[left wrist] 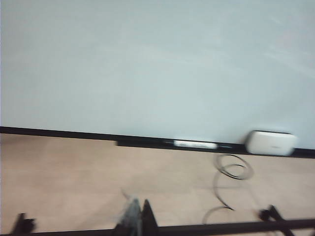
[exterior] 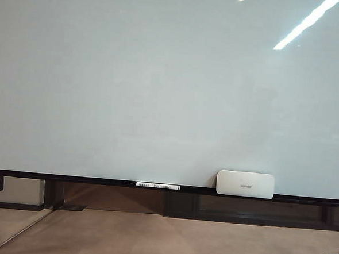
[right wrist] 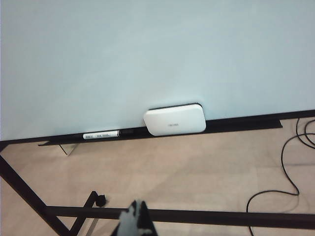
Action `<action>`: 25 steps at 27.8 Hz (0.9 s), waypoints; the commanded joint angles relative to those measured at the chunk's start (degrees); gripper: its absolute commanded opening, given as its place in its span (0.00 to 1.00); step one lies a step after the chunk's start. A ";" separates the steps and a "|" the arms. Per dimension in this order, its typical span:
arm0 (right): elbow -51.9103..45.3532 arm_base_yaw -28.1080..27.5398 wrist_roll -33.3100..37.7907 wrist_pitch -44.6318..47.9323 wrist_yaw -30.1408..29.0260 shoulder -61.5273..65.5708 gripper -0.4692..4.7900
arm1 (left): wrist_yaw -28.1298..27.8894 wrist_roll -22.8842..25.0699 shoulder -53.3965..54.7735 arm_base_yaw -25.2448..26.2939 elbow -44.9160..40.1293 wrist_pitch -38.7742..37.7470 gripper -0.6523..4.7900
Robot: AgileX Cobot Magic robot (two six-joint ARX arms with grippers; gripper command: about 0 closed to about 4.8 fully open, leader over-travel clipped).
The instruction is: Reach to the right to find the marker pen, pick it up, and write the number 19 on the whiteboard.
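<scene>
The whiteboard [exterior: 160, 86] fills most of the exterior view, and its face shows no strokes; the number 19 is out of view. The marker pen [exterior: 157, 185], white-labelled with a black cap, lies flat on the board's dark lower ledge. It also shows in both wrist views [left wrist: 195, 144] [right wrist: 106, 134]. My left gripper [left wrist: 138, 205] is shut with nothing in it, far back from the board. My right gripper [right wrist: 138, 204] is likewise shut and empty, well short of the pen. Neither gripper appears in the exterior view.
A white rounded eraser [exterior: 245, 184] sits on the ledge just right of the pen. Black cables [right wrist: 290, 162] [left wrist: 234, 167] trail over the beige floor under the board. Black frame bars [right wrist: 197, 215] cross in front of both grippers.
</scene>
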 commanded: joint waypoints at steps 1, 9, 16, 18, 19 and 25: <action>0.22 0.00 -2.12 0.28 2.38 0.04 0.07 | 8.35 -0.15 0.04 0.02 0.15 0.74 0.11; 0.66 0.22 -2.16 5.05 4.13 0.04 0.07 | 21.59 -2.16 0.04 -1.99 0.17 4.52 0.11; 9.57 0.31 -3.23 5.42 13.99 2.38 0.07 | 13.18 -0.85 1.31 -17.84 0.17 6.84 0.11; 12.81 0.22 -3.32 5.92 15.85 5.62 0.08 | 12.24 -0.35 3.13 -20.85 0.15 7.48 0.11; 14.82 0.24 -6.19 8.07 14.62 8.50 0.08 | 12.24 -0.46 4.46 -21.70 0.15 7.98 0.11; 26.01 -1.27 -20.00 21.31 9.92 28.98 0.08 | 13.40 -4.48 10.36 -22.05 0.24 9.29 0.11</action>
